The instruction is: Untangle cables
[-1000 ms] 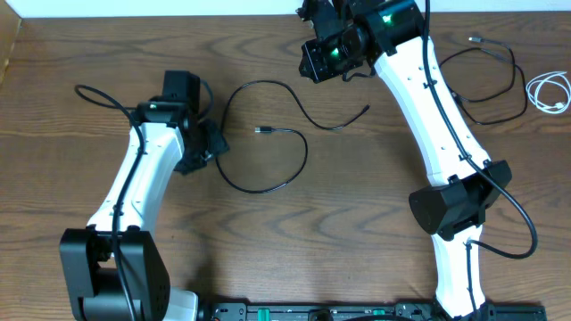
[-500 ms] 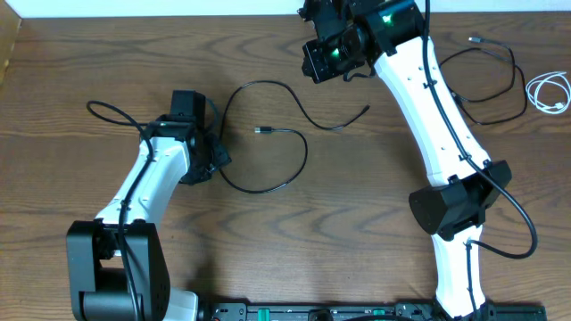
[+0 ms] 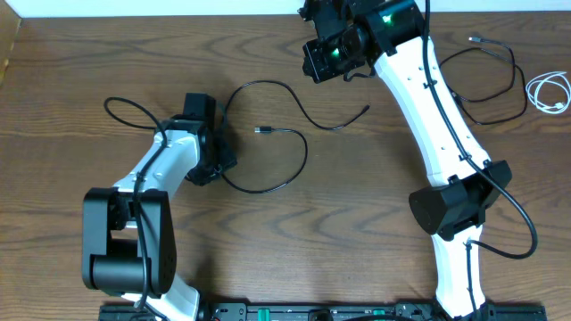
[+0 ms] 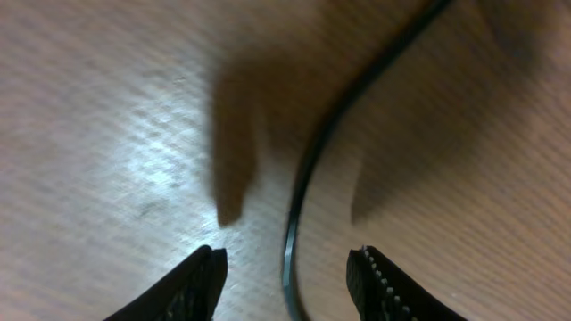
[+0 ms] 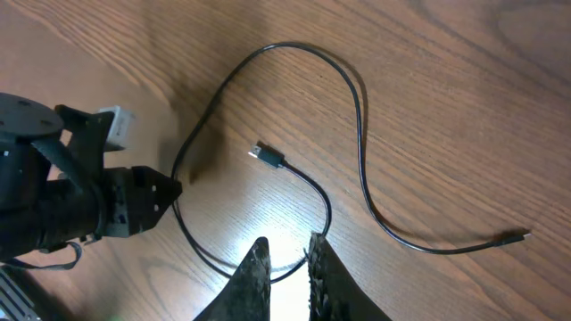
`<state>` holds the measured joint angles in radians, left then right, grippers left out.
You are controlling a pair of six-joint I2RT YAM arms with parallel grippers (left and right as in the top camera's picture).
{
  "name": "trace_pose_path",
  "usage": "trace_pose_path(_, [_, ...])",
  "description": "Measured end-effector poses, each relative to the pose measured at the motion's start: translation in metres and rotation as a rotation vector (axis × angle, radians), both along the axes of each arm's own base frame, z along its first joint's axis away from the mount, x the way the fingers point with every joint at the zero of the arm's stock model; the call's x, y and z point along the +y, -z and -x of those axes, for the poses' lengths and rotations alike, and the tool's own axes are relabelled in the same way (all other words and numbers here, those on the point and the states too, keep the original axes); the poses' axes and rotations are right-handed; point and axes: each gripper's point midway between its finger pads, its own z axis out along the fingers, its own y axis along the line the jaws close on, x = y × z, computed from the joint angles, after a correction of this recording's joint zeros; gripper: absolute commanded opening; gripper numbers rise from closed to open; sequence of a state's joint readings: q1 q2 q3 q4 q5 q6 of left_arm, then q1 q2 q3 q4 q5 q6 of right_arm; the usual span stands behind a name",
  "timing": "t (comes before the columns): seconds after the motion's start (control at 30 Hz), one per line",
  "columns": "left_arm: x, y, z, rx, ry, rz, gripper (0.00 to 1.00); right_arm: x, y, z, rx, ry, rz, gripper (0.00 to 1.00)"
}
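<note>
My left gripper hangs low over the wooden table, its two fingers apart and standing either side of a thin black cable. The cord runs up through the gap between them and, as far as the wrist view shows, touches neither one. From above, that spot is on the left side of the cable's big open curl. One plug end lies inside the curl, and the other end trails off to the right.

My right gripper sits high near the far edge of the table, fingers drawn almost together and holding nothing, looking down on the same curl. Well off to the right, past the right arm, a second black cable lies in a loose loop. A short white cable is bunched beside it near the table edge. Neither one touches the cable in the middle.

I judge the step in hand to be the pinch on the middle cable, with the three cords already lying apart from each other. The next move calls for closing the left fingers squarely on the cord without letting it slip sideways out of the gap. Then I would draw that side of the curl outward to open it up, keeping the pull gentle so the loose plug end does not swing across its own cord.
</note>
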<state>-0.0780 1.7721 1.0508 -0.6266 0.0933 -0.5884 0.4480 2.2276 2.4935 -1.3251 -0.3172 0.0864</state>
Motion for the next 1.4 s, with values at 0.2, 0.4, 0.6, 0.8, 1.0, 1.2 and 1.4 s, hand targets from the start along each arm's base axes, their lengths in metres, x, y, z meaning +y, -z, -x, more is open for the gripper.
trace_pose_path(0.2, [-0.006,0.003,-0.005,-0.015,0.005,0.005,0.45,-0.003,0.001,-0.002,-0.009,0.012,0.019,0.12])
trace_pose_path(0.4, [-0.008,0.015,-0.002,0.019,0.014,-0.011,0.41,-0.006,0.002,-0.004,-0.015,0.020,0.032,0.14])
trace_pose_path(0.6, [-0.007,0.017,-0.008,0.022,0.015,-0.021,0.07,-0.006,0.002,-0.004,-0.017,0.022,0.036,0.16])
trace_pose_path(0.8, [-0.012,0.014,-0.010,0.012,0.068,-0.011,0.08,-0.006,0.002,-0.004,-0.017,0.021,0.036,0.11])
trace_pose_path(1.0, [-0.052,-0.098,-0.055,-0.385,0.182,0.189,0.07,-0.010,-0.006,-0.006,0.005,-0.036,-0.064,0.14])
trace_pose_path(1.2, [-0.083,-0.235,-0.054,-0.760,0.273,0.387,0.07,-0.017,-0.030,-0.003,0.022,-0.175,-0.292,0.25])
trace_pose_path(1.4, [-0.106,-0.269,-0.060,-0.857,0.306,0.559,0.07,-0.004,-0.053,0.013,0.023,-0.309,-0.453,0.41])
